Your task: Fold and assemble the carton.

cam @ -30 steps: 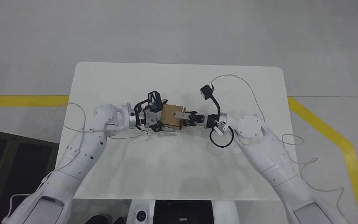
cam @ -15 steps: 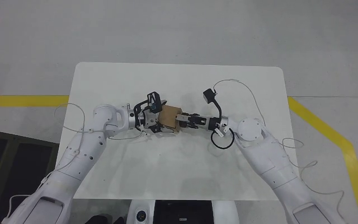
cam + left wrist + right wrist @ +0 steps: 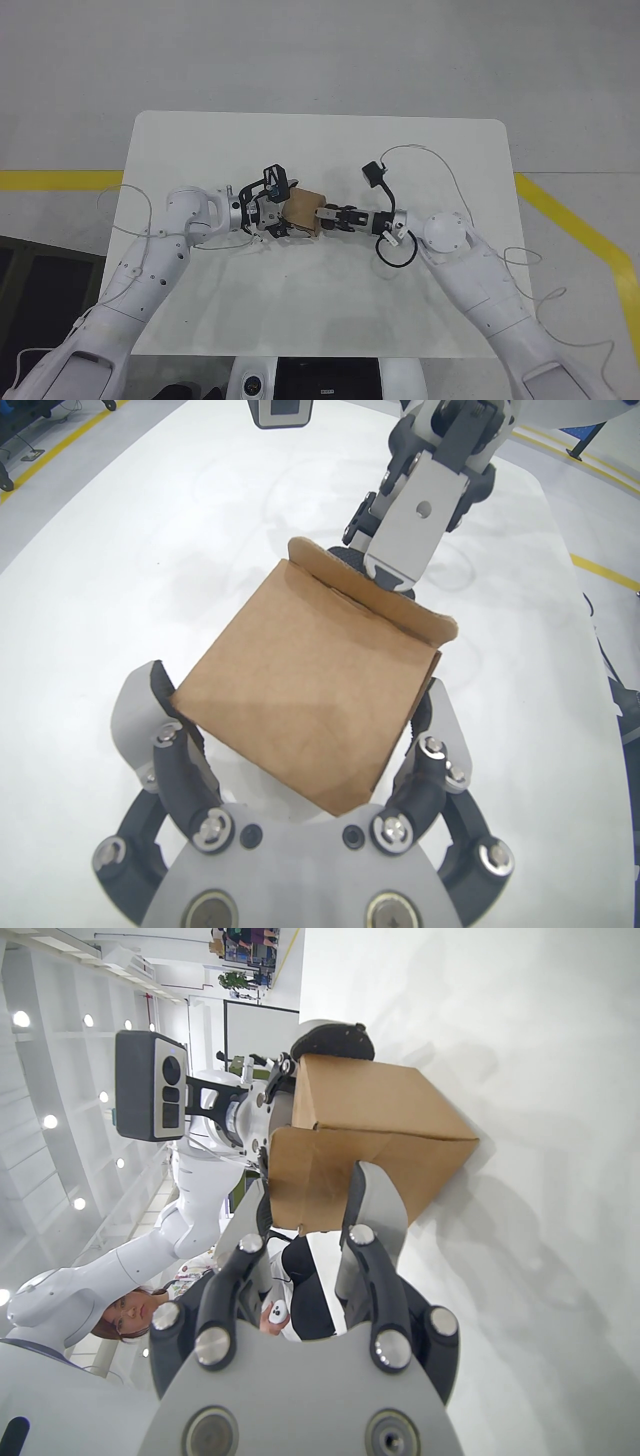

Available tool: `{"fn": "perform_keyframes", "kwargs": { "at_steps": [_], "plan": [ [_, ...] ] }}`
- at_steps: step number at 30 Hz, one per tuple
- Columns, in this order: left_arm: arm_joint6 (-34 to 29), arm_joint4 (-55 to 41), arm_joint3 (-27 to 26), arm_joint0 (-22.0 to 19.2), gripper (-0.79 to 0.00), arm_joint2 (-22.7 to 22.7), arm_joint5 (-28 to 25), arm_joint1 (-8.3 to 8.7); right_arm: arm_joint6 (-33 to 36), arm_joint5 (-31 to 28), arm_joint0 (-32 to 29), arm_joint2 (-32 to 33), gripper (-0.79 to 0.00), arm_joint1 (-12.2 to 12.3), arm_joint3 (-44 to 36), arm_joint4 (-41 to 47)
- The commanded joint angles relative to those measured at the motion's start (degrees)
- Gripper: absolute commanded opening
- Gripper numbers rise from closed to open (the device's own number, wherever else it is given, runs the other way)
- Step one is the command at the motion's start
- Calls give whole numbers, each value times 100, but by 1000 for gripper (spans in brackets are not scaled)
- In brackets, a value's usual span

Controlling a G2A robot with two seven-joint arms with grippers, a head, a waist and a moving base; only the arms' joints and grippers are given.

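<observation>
The carton (image 3: 303,208) is a brown cardboard box held between the two arms near the middle of the white bench (image 3: 300,310), a little closer to the far edge than to the edge at the robot. It is tilted rather than lying flat. In the right wrist view one lower corner points toward the bench surface, but whether it touches cannot be told.

The left gripper (image 3: 295,692) meets the carton from the side of the bench's left edge. Its fingers (image 3: 142,710) are spread to the carton's width and fully open, with the body of the box sitting between the dark pads without being clamped.

At the end of the carton that faces the other arm, a flap (image 3: 372,607) with rounded corners sticks out, not folded in. The right gripper (image 3: 310,1193) comes from the side of the bench's right edge and is part shut: its fingers (image 3: 375,1208) are against the flap's outer face, not pinching it.

A thin white cable (image 3: 440,155) loops over the bench toward the far right corner, well apart from the carton. On the grey floor a yellow line (image 3: 60,180) runs past the bench's left edge
</observation>
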Motion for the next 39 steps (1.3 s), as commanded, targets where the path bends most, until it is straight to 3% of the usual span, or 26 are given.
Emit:
{"fn": "perform_keyframes", "kwargs": {
  "at_steps": [1, 21, 39],
  "plan": [
    [-7, 1, -4, 0, 0, 3, -7, 0, 16, 9, 16, -7, -505, 4, 8, -104],
    [-32, 9, -16, 9, 0, 24, -3, -2, 42, 70, -31, 134, -566, 76, -45, -644],
    [-54, 16, -46, 18, 0, 41, -16, -3, 73, 131, 0, 198, -573, 99, -58, -787]
  ]
}}
